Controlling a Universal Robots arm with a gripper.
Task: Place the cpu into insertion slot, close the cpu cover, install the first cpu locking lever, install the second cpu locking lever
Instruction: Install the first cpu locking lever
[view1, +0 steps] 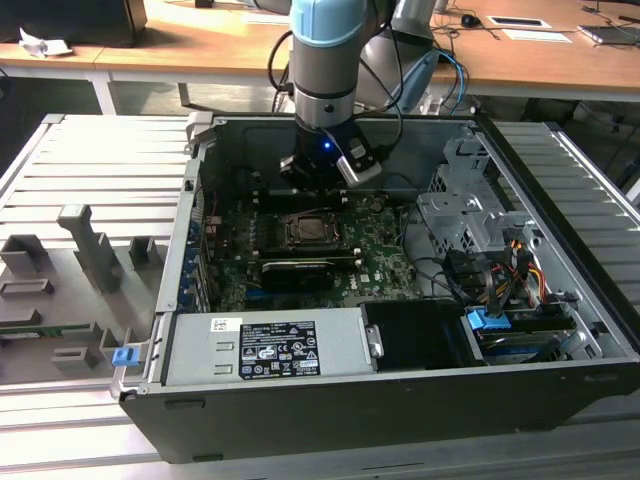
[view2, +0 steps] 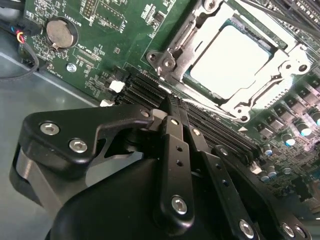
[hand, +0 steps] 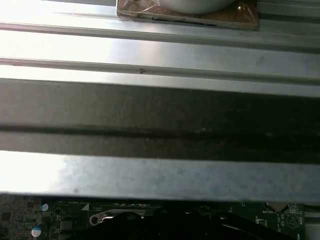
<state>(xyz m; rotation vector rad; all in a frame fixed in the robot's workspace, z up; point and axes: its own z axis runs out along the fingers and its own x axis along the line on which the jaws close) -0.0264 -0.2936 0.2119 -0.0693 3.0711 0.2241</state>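
Note:
The cpu (view2: 231, 59) lies in the insertion slot (view1: 312, 230) on the green motherboard, its pale silver top showing. The grey metal cpu cover (view2: 172, 50) is down around it, and the chip shows through the cover's window. My gripper (view2: 176, 101) is shut with nothing between its black fingers (view2: 170, 150). Its tips hang just over the board beside the socket's edge, by the black memory slots (view2: 145, 90). In the exterior view the gripper (view1: 318, 178) stands inside the open case just behind the socket. I cannot tell how the locking levers stand.
A long black expansion card (view1: 297, 270) lies in front of the socket. A grey power supply (view1: 265, 350) fills the case's front, with a drive cage (view1: 465, 215) and cables (view1: 500, 275) at the exterior view's right. A coin battery (view2: 61, 32) sits on the board. Grey fixtures (view1: 90, 250) stand outside the case.

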